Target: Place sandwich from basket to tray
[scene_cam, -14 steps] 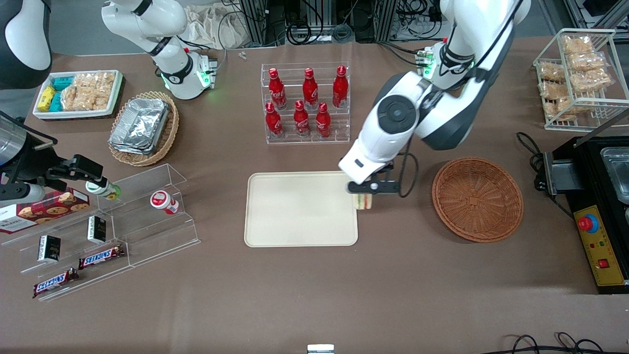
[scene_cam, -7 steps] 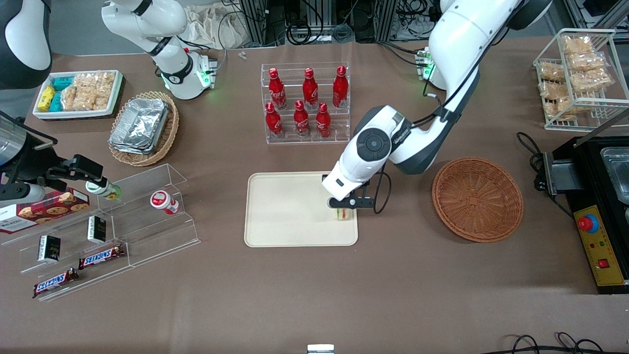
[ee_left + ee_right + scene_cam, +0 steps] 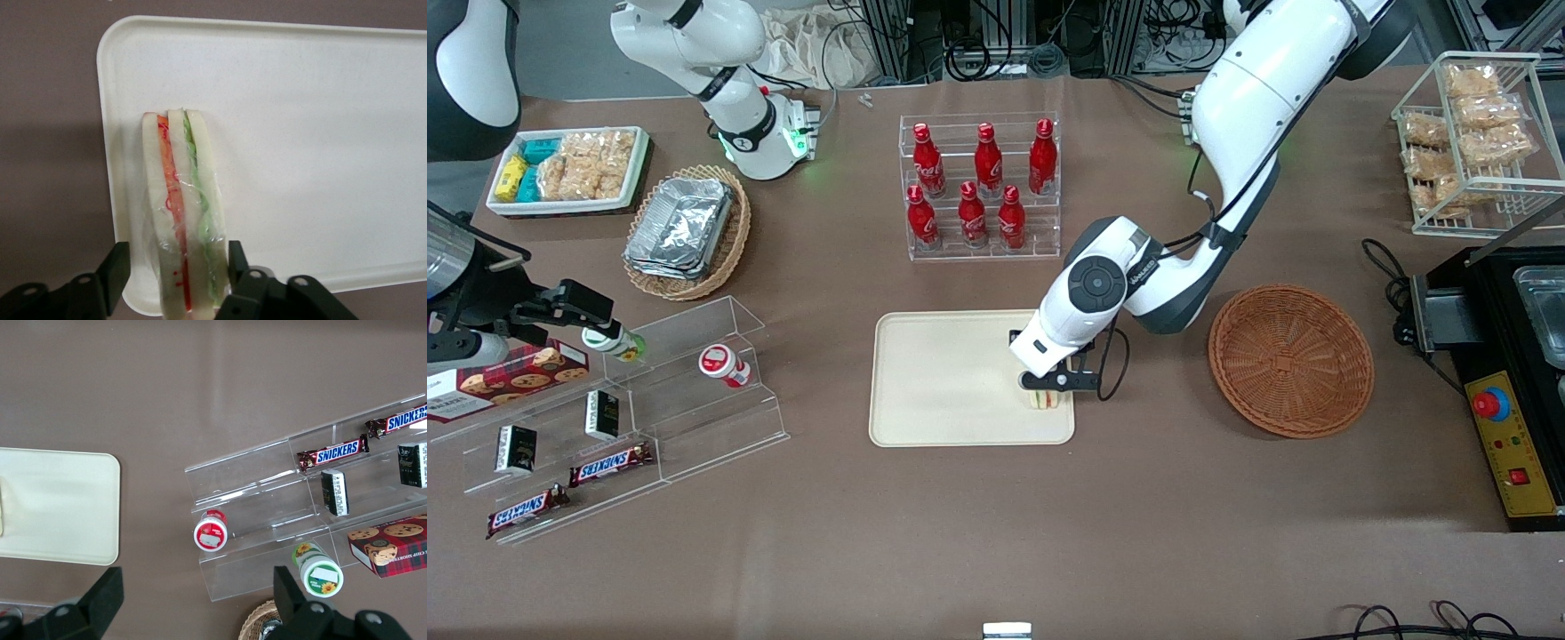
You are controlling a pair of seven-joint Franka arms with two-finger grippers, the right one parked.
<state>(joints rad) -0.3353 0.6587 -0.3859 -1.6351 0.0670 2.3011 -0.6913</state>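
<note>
The sandwich stands on edge at the lower right of the tray, just right of the front view's centre. The gripper sits over it, fingers spread slightly off its sides. Placing looks nearly done; next comes a straight lift away, clear of the emptied basket.

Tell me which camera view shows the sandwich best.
The left wrist view: the sandwich is left of centre in it, bread and orange and green layers plain, lying on the tray between the fingers of the open end effector. The front view shows only a sliver under the arm; the right wrist view does not show it clearly.
</note>
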